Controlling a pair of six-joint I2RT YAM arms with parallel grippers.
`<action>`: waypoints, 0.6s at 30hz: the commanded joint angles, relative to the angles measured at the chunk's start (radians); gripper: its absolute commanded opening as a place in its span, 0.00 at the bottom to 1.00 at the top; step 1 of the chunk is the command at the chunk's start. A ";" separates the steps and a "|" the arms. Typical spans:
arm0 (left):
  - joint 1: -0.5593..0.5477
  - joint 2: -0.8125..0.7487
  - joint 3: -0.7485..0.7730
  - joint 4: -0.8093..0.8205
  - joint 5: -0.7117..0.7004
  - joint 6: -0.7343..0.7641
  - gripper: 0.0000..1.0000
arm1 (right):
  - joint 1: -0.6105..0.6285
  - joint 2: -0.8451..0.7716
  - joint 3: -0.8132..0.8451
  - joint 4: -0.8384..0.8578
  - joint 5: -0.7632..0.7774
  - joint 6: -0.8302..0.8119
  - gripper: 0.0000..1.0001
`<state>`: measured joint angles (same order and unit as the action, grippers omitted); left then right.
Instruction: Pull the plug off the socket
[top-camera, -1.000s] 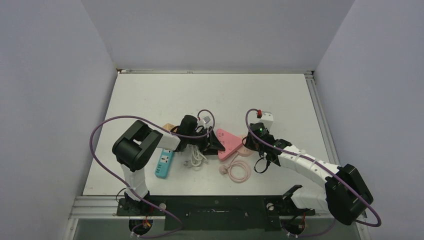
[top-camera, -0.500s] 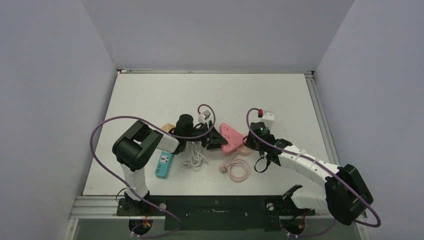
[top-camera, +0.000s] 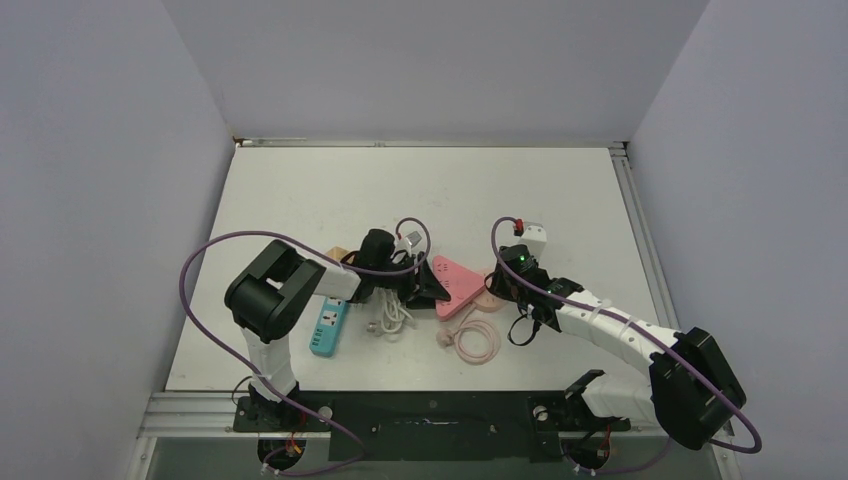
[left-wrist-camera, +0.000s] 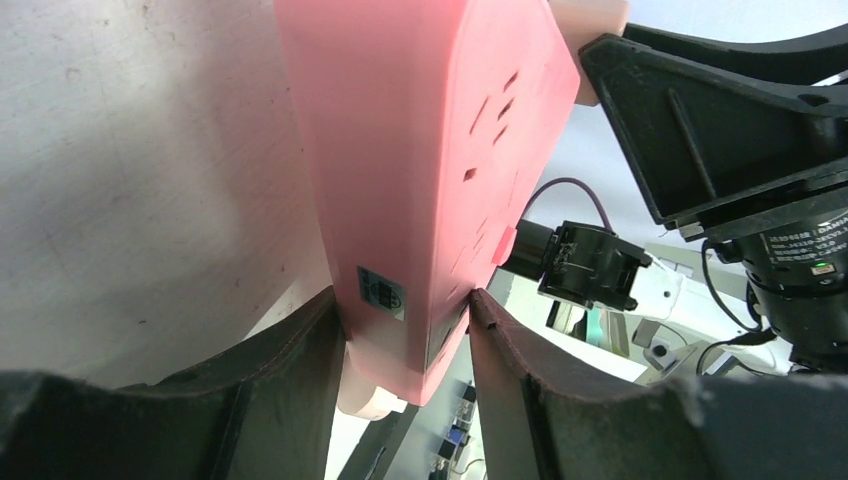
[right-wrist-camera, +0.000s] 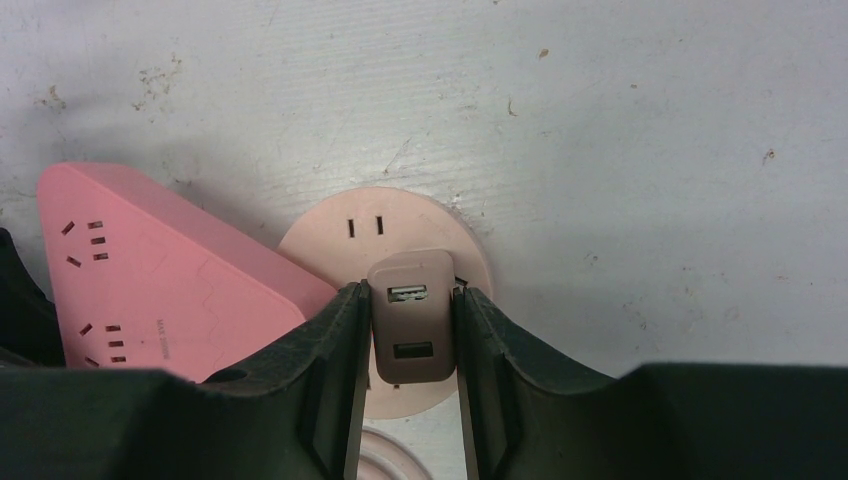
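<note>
A taupe USB charger plug (right-wrist-camera: 410, 335) sits in a round pink socket disc (right-wrist-camera: 400, 225) on the white table. My right gripper (right-wrist-camera: 408, 295) is shut on the plug, one finger on each side. In the top view the right gripper (top-camera: 498, 286) covers the plug, and the disc (top-camera: 487, 299) shows beside it. A pink triangular power strip (left-wrist-camera: 420, 170) lies just left of the disc. My left gripper (left-wrist-camera: 405, 300) is shut on its corner; in the top view the left gripper (top-camera: 432, 283) meets the strip (top-camera: 457, 286) from the left.
A blue power strip (top-camera: 328, 328) and a bundle of white cable (top-camera: 392, 316) lie under the left arm. A pink coiled cable (top-camera: 476, 342) lies near the front. The white part with a red connector behind the right gripper is its own wrist camera.
Half a second ago the left gripper had swung the pink strip slightly away and up; now it is back where it was a second ago. The right gripper has stayed on the plug.
</note>
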<state>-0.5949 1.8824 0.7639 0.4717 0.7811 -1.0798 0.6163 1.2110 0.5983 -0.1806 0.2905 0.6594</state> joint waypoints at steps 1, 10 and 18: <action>-0.019 0.032 0.040 -0.110 -0.036 0.076 0.43 | 0.003 0.024 -0.012 -0.026 -0.014 0.009 0.24; -0.035 0.046 0.046 -0.091 -0.019 0.075 0.46 | 0.003 0.018 -0.021 -0.025 -0.011 0.011 0.24; -0.014 -0.013 0.010 0.148 0.040 -0.023 0.40 | 0.003 0.016 -0.027 -0.024 -0.010 0.011 0.24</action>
<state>-0.6083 1.9022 0.7769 0.4717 0.7921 -1.0660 0.6159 1.2118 0.5980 -0.1799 0.2981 0.6544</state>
